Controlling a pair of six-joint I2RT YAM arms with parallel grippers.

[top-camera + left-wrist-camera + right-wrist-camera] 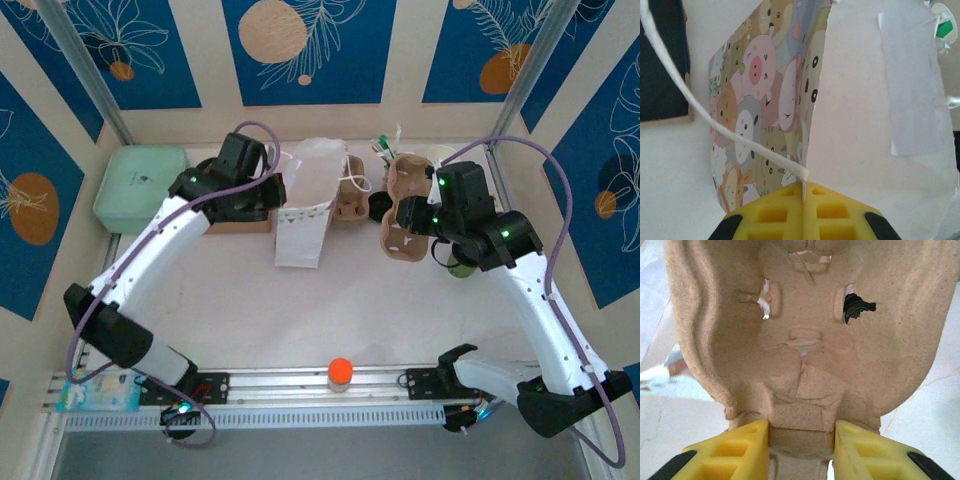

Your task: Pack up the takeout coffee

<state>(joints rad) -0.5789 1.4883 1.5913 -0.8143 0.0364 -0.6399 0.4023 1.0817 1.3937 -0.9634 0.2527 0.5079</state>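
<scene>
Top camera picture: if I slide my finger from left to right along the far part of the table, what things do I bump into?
Mint-green box → white paper bag → brown pulp carrier.

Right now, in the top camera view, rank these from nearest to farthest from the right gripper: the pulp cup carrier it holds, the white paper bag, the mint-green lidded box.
1. The pulp cup carrier: clamped in the right gripper, right of centre.
2. The white paper bag: standing mid-table, to the gripper's left.
3. The mint-green lidded box: far-left back corner.
</scene>
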